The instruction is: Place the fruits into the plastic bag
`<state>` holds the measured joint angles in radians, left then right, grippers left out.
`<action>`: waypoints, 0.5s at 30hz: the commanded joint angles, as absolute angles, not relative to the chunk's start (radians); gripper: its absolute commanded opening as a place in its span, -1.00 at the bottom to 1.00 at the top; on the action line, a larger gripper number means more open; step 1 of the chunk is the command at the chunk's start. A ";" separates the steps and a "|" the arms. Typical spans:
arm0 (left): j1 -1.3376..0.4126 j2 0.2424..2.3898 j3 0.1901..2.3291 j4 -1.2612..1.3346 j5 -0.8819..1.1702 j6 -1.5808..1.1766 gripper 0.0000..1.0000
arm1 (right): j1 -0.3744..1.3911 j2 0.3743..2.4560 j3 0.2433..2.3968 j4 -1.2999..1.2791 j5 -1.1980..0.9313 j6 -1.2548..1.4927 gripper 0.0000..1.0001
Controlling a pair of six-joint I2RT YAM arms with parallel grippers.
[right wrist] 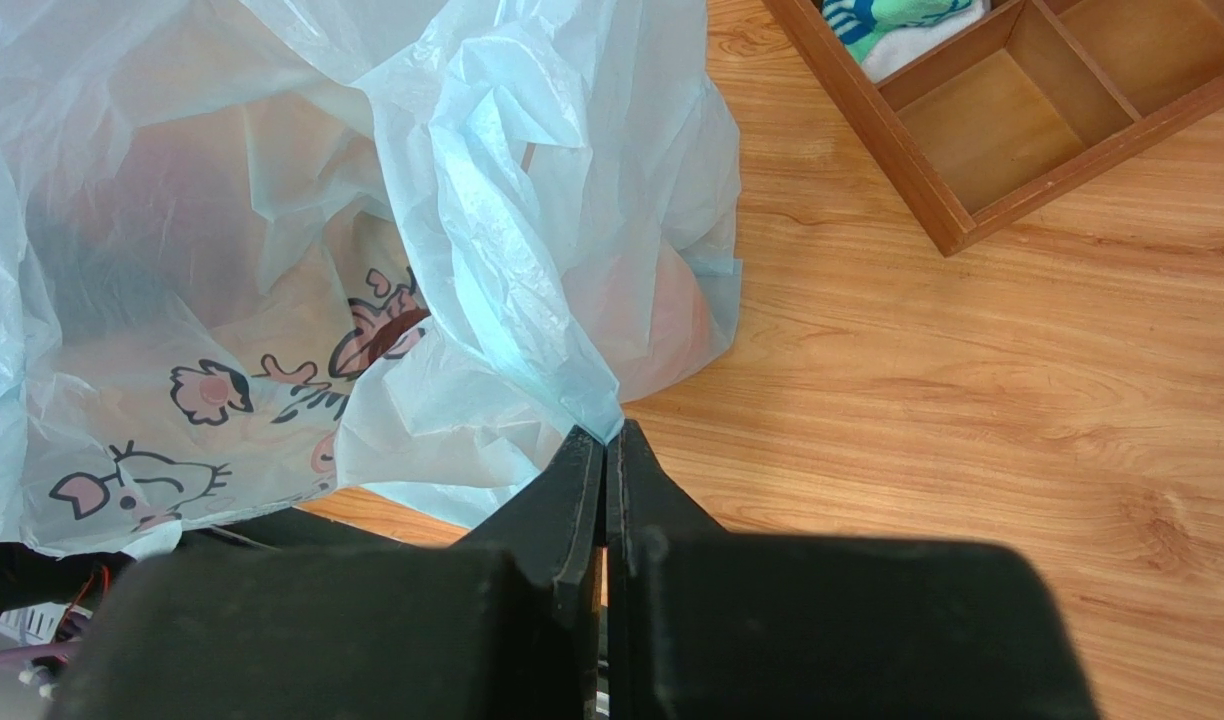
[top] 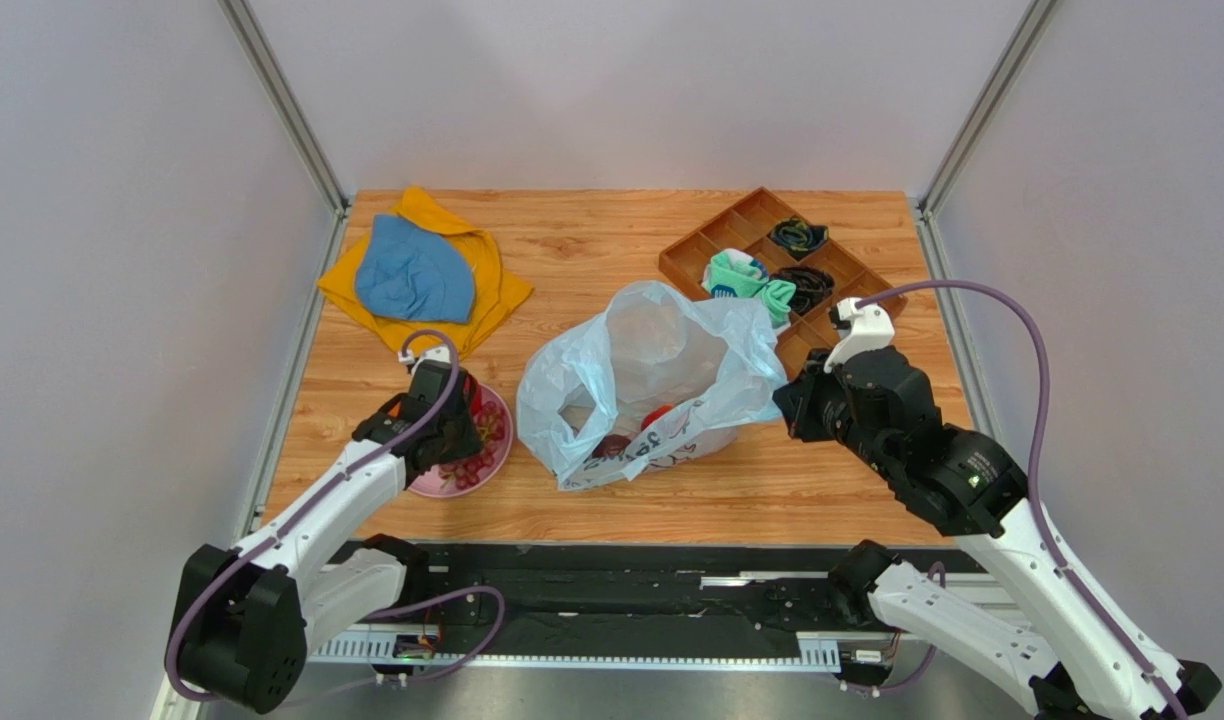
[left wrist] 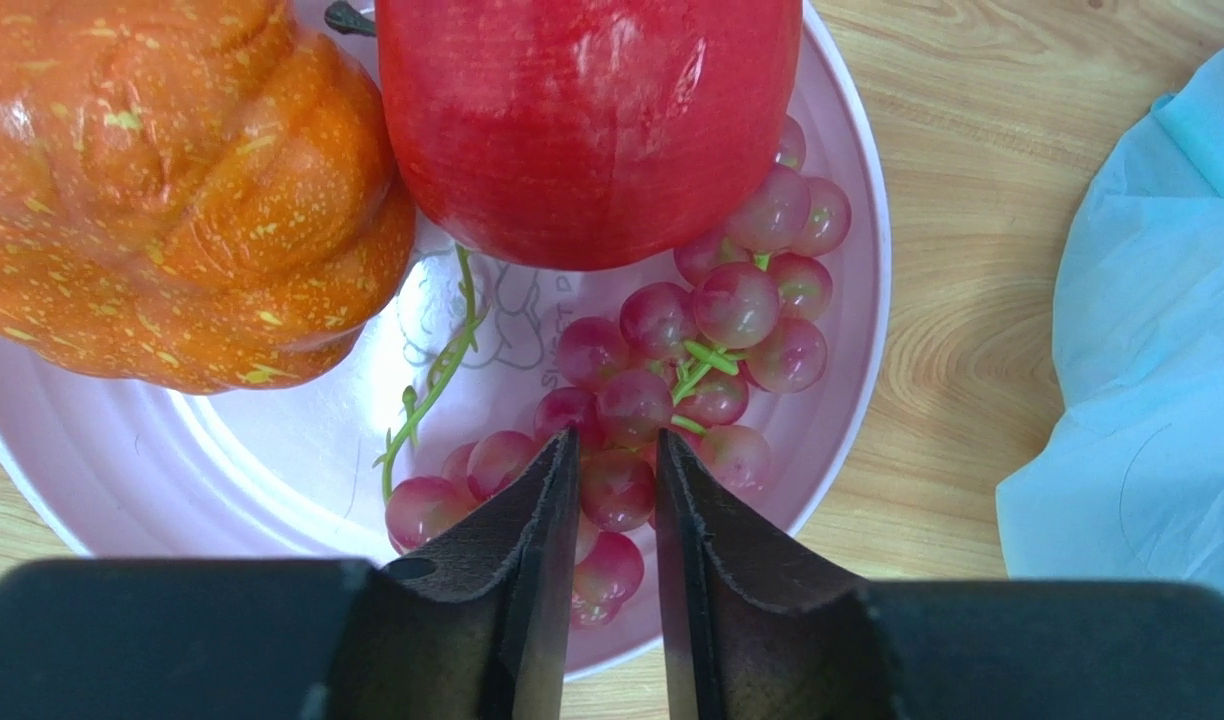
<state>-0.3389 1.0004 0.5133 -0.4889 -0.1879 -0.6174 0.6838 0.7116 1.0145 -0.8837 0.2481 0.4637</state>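
At the left of the desk, the left pincer hangs just over the pink plate, its jaws a little apart, with one grape of the grapes showing in the gap; I judge that it is not yet clamped. The pumpkin and a red apple lie on the same plate, touching the bunch. The step looks like picking the grapes: better to close on the green stem or a tight cluster than on one loose berry, then lift straight up, clear of the apple. In the middle lies the plastic bag, with red and dark shapes inside. The right pincer is closed on its rim and should hold the mouth wide.
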 commanded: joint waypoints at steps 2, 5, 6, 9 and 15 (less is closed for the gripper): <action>-0.345 1.022 0.548 -0.509 -0.189 -0.600 -0.47 | 0.684 0.704 1.017 -0.865 0.245 0.471 -1.00; -0.345 0.999 0.543 -0.509 -0.176 -0.603 -0.54 | 0.684 0.707 1.020 -0.865 0.245 0.469 -1.00; -0.347 0.991 0.537 -0.508 -0.172 -0.604 -0.56 | 0.683 0.704 1.022 -0.865 0.245 0.471 -1.00; -0.347 0.947 0.532 -0.512 -0.143 -0.610 -0.60 | 0.683 0.712 1.025 -0.864 0.247 0.469 -1.00; -0.348 0.853 0.560 -0.558 -0.095 -0.621 -0.62 | 0.684 0.718 1.026 -0.864 0.249 0.468 -1.00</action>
